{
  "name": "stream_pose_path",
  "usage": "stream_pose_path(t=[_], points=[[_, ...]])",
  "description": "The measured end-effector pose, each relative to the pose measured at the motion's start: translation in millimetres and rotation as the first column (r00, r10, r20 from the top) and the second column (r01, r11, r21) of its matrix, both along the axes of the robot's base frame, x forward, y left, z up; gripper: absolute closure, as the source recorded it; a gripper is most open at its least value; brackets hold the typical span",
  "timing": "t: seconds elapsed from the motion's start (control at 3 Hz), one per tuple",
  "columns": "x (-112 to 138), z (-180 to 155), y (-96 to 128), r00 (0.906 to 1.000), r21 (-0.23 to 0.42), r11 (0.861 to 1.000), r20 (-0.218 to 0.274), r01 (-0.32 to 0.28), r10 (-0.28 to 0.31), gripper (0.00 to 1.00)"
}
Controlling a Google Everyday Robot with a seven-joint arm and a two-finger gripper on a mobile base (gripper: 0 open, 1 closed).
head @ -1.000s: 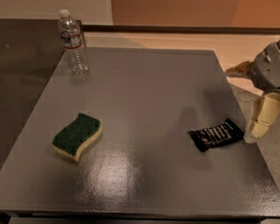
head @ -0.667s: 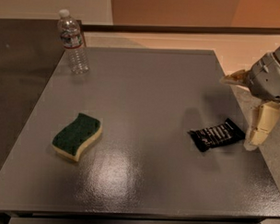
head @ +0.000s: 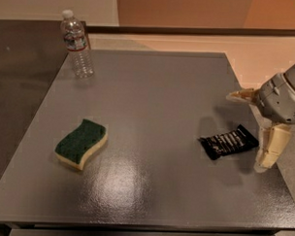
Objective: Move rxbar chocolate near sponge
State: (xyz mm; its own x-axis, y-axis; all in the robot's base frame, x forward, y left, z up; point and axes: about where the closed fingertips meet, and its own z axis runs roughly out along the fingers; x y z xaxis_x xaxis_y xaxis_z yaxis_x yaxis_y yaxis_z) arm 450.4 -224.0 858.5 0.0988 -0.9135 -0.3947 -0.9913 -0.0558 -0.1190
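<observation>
The rxbar chocolate (head: 228,141) lies flat on the grey table (head: 153,91) at the right, a black wrapper with white lettering. The sponge (head: 81,143), green on top with a pale yellow body, lies at the left front of the table, far from the bar. My gripper (head: 249,131) hangs at the table's right edge, just right of the bar. It is open: one pale finger (head: 270,148) points down beside the bar's right end, the other finger (head: 240,95) sticks out behind it. It holds nothing.
A clear plastic water bottle (head: 77,44) stands upright at the table's back left corner. The table's right edge runs just under the gripper. A dark counter lies to the left, a pale floor behind.
The gripper has moved a little lower and leftward, toward the bar. The bar, sponge and bottle have not moved.
</observation>
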Motion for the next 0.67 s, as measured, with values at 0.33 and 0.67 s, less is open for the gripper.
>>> stream_pose_path(t=[0.33, 0.67], points=[[-4.1, -14.9, 3.8, 0.9998, -0.002, 1.0, -0.014, -0.011, 0.011, 0.0], [-6.4, -24.9, 5.6, 0.9995, -0.01, 1.0, -0.031, -0.01, 0.01, 0.19]])
